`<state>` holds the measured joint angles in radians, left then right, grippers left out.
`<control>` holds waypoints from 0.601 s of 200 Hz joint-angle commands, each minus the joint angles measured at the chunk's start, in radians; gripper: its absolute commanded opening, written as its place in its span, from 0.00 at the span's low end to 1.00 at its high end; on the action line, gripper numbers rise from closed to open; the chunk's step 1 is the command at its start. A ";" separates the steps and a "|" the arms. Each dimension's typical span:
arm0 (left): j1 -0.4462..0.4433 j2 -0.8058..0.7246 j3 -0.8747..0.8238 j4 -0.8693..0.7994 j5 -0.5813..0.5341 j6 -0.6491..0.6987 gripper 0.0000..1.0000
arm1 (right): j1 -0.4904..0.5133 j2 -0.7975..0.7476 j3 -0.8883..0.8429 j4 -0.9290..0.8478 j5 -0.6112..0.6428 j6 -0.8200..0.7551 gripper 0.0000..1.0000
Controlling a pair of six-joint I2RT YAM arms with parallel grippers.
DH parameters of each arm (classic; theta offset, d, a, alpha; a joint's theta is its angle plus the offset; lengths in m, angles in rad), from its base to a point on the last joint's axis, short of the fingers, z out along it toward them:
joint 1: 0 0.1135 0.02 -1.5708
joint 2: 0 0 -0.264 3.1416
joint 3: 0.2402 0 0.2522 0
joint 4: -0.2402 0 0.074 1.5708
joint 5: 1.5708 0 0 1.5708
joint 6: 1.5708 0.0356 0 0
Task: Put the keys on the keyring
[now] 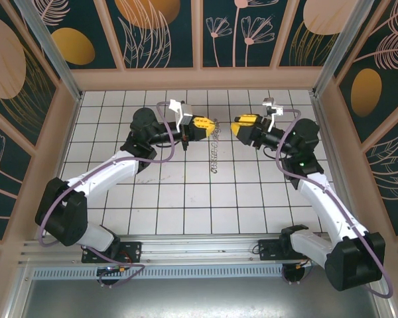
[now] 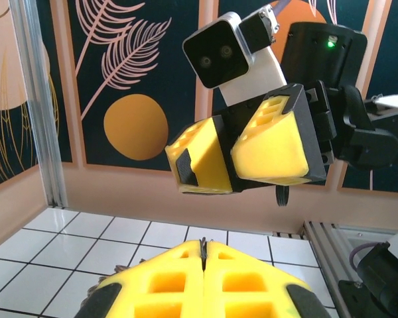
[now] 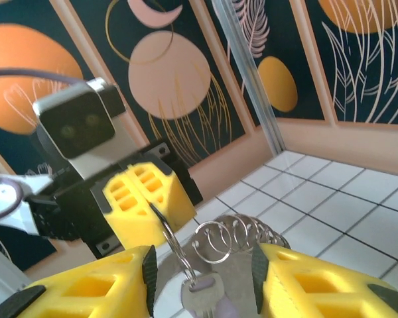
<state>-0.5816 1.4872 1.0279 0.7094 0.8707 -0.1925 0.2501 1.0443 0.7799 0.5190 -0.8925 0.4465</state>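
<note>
My left gripper (image 1: 207, 126) is shut on the keyring, with a thin metal edge pinched between its yellow fingertips (image 2: 203, 246). Below it, the keyring (image 1: 214, 156) hangs as a loop over the tiles. In the right wrist view, several small metal rings (image 3: 233, 237) fan out along the loop. The key (image 3: 200, 296), with a pale lilac head, hangs on a thin ring that runs up to the left gripper (image 3: 148, 205). My right gripper (image 3: 202, 268) is open, with one finger on each side of the key and neither touching it. It faces the left gripper closely (image 2: 229, 159).
The white tiled floor (image 1: 186, 199) lies below both arms, with raised beige walls (image 1: 199, 78) around it. An aluminium post (image 2: 36, 99) stands at the corner. Purple cables (image 1: 160, 156) loop along the arms.
</note>
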 commanded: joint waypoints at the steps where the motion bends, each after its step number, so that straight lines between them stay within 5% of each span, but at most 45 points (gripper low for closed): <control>1: 0.004 0.017 0.023 0.112 -0.016 -0.090 0.00 | 0.003 0.012 -0.033 0.226 0.049 0.113 0.46; 120: 0.005 0.076 -0.007 0.389 -0.061 -0.391 0.00 | 0.035 0.130 -0.066 0.446 0.052 0.234 0.47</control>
<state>-0.5816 1.5536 1.0225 0.9611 0.8272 -0.5056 0.2714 1.1591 0.7242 0.8577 -0.8337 0.6483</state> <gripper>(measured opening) 0.049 0.464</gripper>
